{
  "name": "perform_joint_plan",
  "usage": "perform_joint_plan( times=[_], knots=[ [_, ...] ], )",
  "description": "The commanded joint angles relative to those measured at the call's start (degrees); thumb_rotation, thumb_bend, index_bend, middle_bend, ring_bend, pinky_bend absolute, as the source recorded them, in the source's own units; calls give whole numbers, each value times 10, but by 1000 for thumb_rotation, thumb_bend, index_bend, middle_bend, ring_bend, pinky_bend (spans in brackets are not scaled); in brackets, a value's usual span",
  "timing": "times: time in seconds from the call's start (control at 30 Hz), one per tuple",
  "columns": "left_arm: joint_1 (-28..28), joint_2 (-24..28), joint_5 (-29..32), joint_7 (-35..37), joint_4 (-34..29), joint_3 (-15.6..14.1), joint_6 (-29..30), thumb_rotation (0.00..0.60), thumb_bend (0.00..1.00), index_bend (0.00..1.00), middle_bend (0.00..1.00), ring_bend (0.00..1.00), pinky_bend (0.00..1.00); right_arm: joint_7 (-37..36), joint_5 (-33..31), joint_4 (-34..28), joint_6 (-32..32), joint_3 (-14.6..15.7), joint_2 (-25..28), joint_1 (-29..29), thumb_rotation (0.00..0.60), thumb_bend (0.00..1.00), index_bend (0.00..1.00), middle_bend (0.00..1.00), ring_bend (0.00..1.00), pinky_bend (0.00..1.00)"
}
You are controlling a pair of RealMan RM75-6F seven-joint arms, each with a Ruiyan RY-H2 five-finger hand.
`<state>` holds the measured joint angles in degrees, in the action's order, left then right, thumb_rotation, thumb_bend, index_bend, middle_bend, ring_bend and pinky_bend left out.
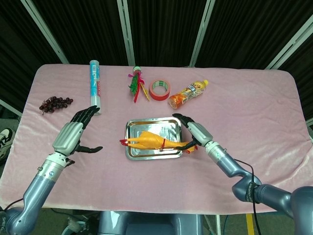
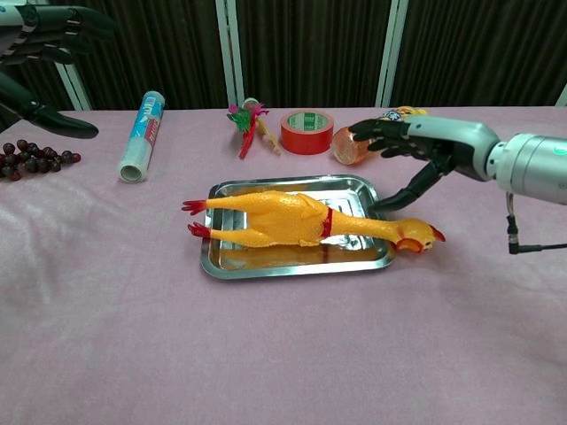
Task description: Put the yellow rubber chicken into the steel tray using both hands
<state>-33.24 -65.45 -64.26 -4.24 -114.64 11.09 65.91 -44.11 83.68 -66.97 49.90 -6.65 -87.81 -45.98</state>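
The yellow rubber chicken (image 2: pixel 292 221) (image 1: pixel 151 142) lies lengthwise in the steel tray (image 2: pixel 232 263) (image 1: pixel 146 123). Its red feet point left and its head (image 2: pixel 420 237) hangs over the tray's right rim. My right hand (image 2: pixel 416 146) (image 1: pixel 190 128) hovers above and behind the head with its fingers spread, holding nothing. My left hand (image 1: pixel 73 133) (image 2: pixel 40 44) is raised well left of the tray, fingers apart and empty.
Along the back of the pink cloth stand a blue-and-white roll (image 1: pixel 95 84), a feathered toy (image 1: pixel 137 84), a red tape roll (image 1: pixel 159 89) and an orange drink bottle (image 1: pixel 188 93). Dark grapes (image 1: pixel 55 104) lie at the far left.
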Motion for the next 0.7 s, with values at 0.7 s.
perform_joint_plan(
  times=[0.7],
  knots=[
    [140, 44, -58, -53, 70, -74, 164, 600, 2, 15, 0, 0, 0, 328, -68, -95, 287, 22, 151, 243, 600, 346, 129, 208, 50, 73]
  ],
)
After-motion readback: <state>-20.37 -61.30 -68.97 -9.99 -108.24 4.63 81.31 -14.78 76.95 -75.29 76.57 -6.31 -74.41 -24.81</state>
